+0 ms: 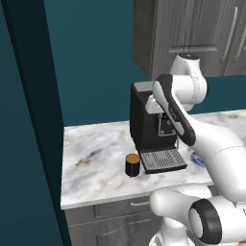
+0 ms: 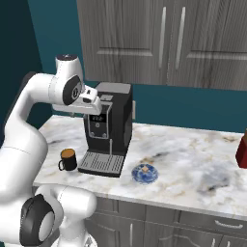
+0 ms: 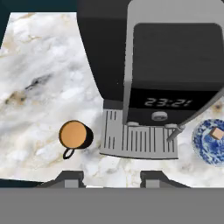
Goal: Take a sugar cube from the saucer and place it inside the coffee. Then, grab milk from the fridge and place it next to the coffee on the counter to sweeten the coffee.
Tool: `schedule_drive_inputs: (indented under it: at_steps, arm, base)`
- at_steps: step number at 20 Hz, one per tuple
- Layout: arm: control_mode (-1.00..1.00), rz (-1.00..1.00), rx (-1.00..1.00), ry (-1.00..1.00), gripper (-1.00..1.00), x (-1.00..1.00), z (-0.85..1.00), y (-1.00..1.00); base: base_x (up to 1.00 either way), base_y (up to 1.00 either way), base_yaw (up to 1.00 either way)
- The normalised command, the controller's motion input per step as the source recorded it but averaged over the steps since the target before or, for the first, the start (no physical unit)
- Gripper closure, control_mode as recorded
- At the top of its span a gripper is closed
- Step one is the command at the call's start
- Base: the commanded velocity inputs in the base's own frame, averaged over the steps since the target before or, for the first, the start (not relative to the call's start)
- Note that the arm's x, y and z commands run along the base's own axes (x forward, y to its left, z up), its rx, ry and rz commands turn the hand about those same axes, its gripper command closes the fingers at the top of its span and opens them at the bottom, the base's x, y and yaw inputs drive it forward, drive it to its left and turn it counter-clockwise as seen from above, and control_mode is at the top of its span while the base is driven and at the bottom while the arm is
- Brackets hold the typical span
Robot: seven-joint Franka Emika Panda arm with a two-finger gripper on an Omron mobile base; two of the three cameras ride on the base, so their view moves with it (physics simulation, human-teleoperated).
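Note:
The coffee (image 3: 75, 134) is a small black cup with an orange-brown top, standing on the marble counter (image 3: 39, 74) left of the coffee machine's drip tray. It also stands out as the coffee (image 1: 132, 164) and the coffee (image 2: 68, 159). The blue patterned saucer (image 3: 205, 146) lies right of the tray with a tan sugar cube (image 3: 216, 133) on it; the saucer (image 2: 144, 173) sits near the counter's front. My gripper (image 3: 111, 179) hangs high over the coffee machine's drip tray, looking down, open with nothing between its fingertips. The milk and the fridge are out of view.
A big black coffee machine (image 2: 108, 125) with a grey drip tray (image 3: 140, 140) stands between cup and saucer. A red knife block is at the far right. Dark grey wall cabinets (image 2: 159, 38) hang above. A dark teal panel (image 1: 29, 120) borders the counter's left end.

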Motion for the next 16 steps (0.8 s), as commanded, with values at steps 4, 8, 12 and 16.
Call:
schedule_drive_inputs:
  at_steps: [4, 8, 12, 16]
  arm:
    - [-1.0, 0.0, 0.0, 0.0, -1.0, -0.08, 0.0, -0.03]
    - [-1.0, -0.02, 0.04, -0.04, -1.0, -0.73, -0.03, -0.31]
    - [-1.0, -0.03, 0.08, -0.06, -1.0, -0.98, -0.07, -0.73]
    - [-1.0, 0.05, 0.08, -0.02, -1.0, -0.72, 0.0, -0.99]
  base:
    - [0.0, 0.0, 0.0]
    - [0.0, 0.0, 0.0]
    - [0.0, 0.0, 0.0]
    - [0.0, 0.0, 0.0]
